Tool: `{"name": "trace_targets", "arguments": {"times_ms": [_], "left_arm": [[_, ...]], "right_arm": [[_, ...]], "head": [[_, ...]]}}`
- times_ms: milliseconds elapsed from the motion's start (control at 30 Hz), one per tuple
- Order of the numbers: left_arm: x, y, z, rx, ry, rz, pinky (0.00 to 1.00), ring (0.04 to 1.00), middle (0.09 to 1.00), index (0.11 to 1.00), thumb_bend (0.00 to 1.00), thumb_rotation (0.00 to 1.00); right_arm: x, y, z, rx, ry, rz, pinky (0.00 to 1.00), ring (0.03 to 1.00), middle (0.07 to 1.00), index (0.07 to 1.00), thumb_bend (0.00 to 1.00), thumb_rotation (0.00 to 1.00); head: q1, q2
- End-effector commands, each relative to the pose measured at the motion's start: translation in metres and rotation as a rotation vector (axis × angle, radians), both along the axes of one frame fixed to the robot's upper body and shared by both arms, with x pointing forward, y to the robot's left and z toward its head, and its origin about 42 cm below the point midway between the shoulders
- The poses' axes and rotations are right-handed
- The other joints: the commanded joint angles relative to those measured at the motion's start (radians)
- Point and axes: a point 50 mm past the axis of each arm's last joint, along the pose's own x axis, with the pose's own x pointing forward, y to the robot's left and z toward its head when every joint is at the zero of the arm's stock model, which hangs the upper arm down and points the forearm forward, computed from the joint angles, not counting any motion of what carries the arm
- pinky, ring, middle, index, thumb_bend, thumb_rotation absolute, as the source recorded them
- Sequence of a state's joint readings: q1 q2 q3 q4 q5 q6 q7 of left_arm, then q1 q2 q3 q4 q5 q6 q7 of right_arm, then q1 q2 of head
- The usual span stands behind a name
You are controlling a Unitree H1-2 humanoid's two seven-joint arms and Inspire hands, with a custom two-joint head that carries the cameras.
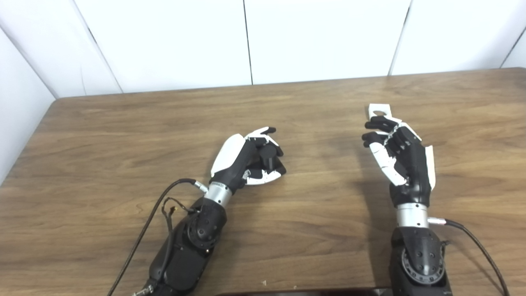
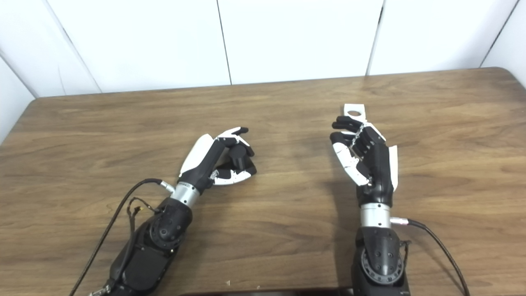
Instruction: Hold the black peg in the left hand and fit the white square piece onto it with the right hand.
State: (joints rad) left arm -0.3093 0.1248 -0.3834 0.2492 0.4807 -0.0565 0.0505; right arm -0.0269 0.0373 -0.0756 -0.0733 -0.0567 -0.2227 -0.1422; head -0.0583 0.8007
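My left hand (image 1: 246, 158) rests on the wooden table (image 1: 123, 135) left of centre, fingers and thumb curled around the black peg (image 1: 268, 157), a short dark cylinder standing in its grasp. The white square piece (image 1: 380, 110), flat with a round hole, lies on the table at the right. My right hand (image 1: 396, 156) is raised just in front of it, palm turned left, fingers half curled and apart from the thumb. Its fingertips reach the piece's near edge and hide it. Nothing sits between fingers and thumb.
White wall panels (image 1: 246, 41) stand behind the table's far edge. Black cables (image 1: 144, 234) trail from my left forearm, and another cable (image 1: 476, 246) from my right wrist. A dark object's edge (image 1: 300, 292) shows at the bottom of the picture.
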Motion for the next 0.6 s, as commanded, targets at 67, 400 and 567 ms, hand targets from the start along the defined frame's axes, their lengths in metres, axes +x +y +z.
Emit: {"name": "trace_targets", "arguments": {"times_ms": [67,400,567], "left_arm": [[-0.007,0.0038,-0.0298,0.09,0.149,-0.02,0.74,0.885,0.878,0.497,0.52,0.07],[-0.0068,0.0064,-0.028,0.095,0.138,-0.008,0.74,0.88,0.886,0.642,0.76,0.18],[-0.0062,0.0118,-0.0247,0.118,0.119,0.036,0.75,0.895,0.909,0.742,0.85,0.25]], "right_arm": [[-0.0026,0.0058,0.0028,0.014,-0.022,-0.003,0.5,0.55,0.622,0.625,0.39,0.37],[-0.0034,0.0052,0.0004,0.014,-0.023,-0.01,0.5,0.546,0.618,0.625,0.41,0.37],[-0.0036,0.0038,0.0015,0.014,-0.024,-0.012,0.5,0.548,0.617,0.625,0.41,0.37]], "head": [[0.001,0.001],[-0.003,0.0],[0.001,0.001]]}}
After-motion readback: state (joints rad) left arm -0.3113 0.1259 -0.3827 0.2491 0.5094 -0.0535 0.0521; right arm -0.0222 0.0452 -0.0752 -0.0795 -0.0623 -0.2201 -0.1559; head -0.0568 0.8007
